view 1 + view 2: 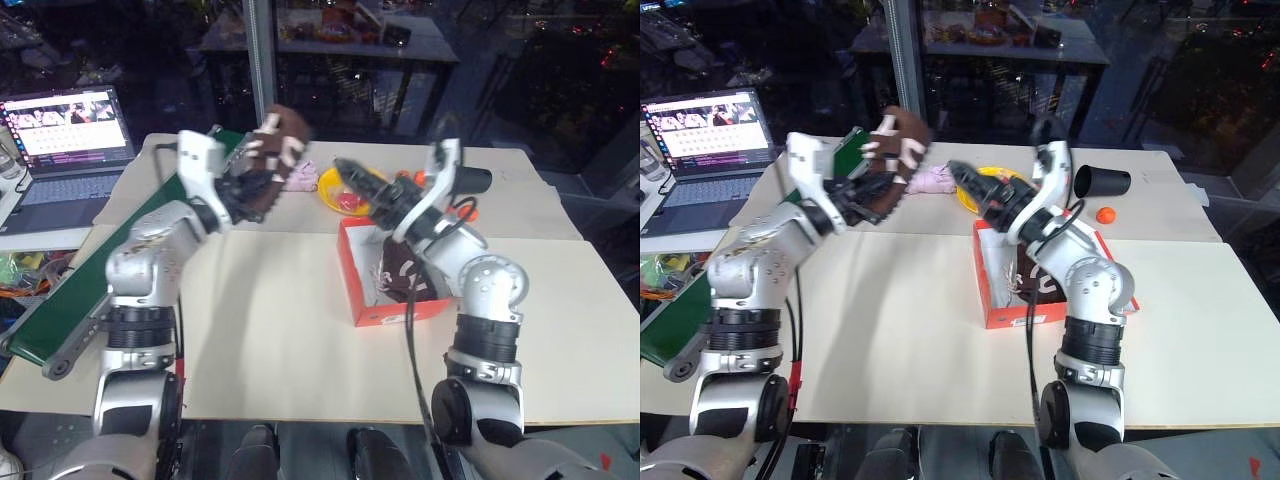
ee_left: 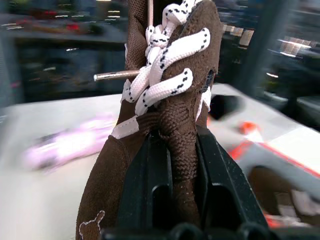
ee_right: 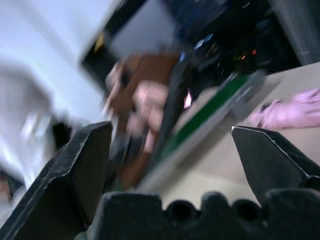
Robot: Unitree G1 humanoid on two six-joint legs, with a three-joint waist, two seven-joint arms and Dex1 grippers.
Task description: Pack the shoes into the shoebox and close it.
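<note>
brown shoe (image 1: 272, 150) is clamped in your left gripper (image 1: 248, 178), up over the table. second shoe (image 1: 405, 275) sits in the shoebox (image 1: 352, 275). right gripper (image 1: 352, 172) spread wide, empty. next: carry it over, lower in beside the first.

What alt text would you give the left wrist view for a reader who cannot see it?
The left claw is shut on a dark brown shoe with white laces, held up in the air. Behind it lie a pale table, a pink cloth bundle and part of the orange-red shoebox.
</note>
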